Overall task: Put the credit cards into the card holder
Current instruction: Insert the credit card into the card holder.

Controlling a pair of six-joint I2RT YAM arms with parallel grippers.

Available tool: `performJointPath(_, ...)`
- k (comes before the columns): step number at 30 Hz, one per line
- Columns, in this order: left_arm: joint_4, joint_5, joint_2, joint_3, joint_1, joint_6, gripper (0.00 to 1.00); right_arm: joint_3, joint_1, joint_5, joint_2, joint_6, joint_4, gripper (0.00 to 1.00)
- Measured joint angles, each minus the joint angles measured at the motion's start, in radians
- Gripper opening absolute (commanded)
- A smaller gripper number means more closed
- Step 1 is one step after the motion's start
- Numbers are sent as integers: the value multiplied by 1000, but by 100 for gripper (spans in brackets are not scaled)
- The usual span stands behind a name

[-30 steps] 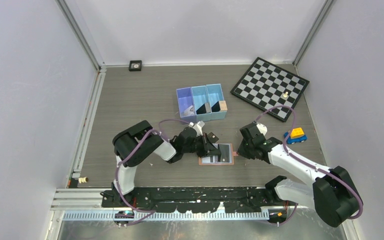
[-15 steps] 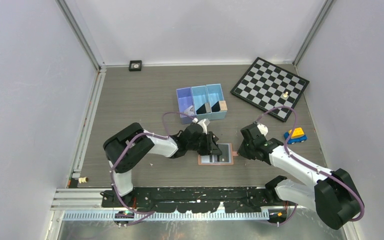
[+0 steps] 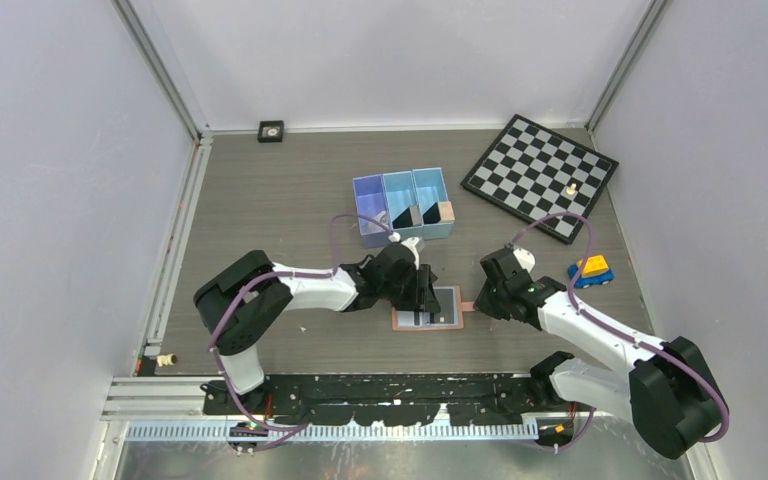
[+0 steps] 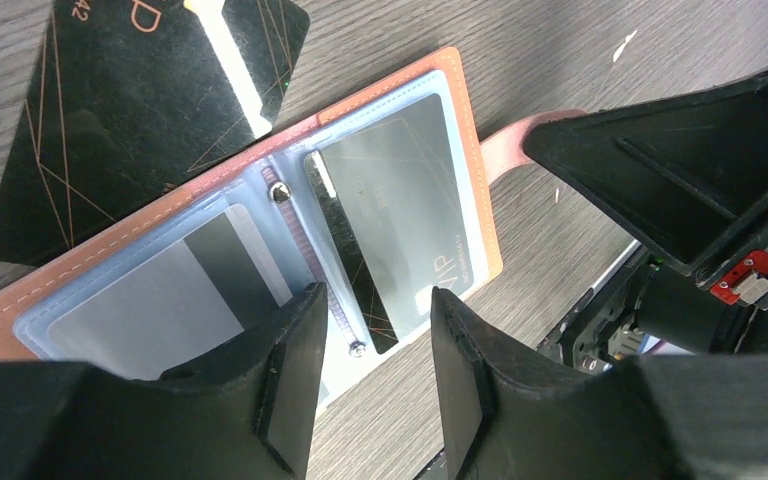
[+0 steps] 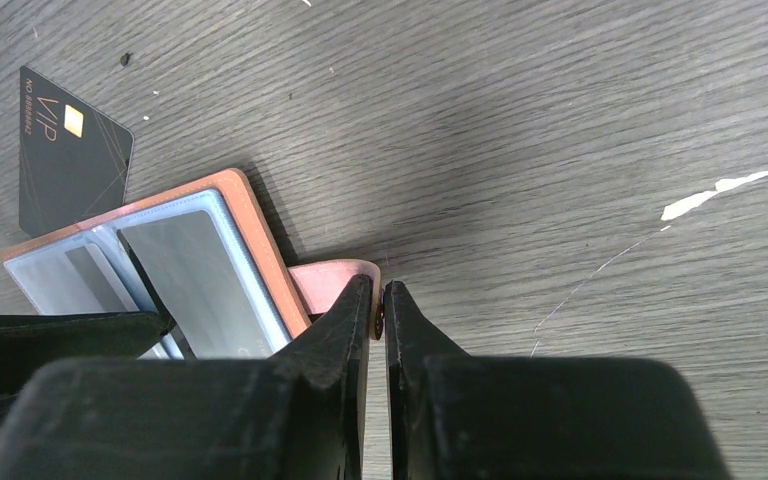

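Judging by the glossy sheen, the loose credit card (image 4: 140, 110) is expected to be light, stiff and slippery. Lying flat on the table against the far edge of the card holder (image 4: 260, 215), it offers little to pinch, so a grip across a short edge or a raised corner is advised. The card holder lies opened flat near the middle of the table and looks soft and pliable, likely to shift unless restrained. It is restrained by the right gripper (image 5: 378, 300), whose fingers are pressed together on the snap tab (image 5: 330, 275). A second card (image 4: 400, 210) is seen seated in the right-hand pocket under the clear lining. The left gripper (image 4: 370, 310) hovers over the spine with its fingers apart and nothing between them. The near part of the holder is covered by those fingers. Whether the left pocket holds a card or only a reflection cannot be told, nor whether the loose card is tucked under the holder's edge. Dark shapes in the blue bin (image 3: 400, 176) are too small to identify.
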Motion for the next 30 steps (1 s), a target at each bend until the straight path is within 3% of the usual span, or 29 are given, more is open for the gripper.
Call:
performJointPath(26, -99, -11, 76, 138, -50, 43, 43, -16, 0, -10, 29, 0, 32, 1)
performJointPath(28, -98, -11, 76, 138, -52, 46, 45, -16, 0, -9, 26, 0, 31, 7)
performJointPath(30, -98, -11, 74, 138, -53, 51, 51, -16, 0, -8, 19, -1, 19, 22)
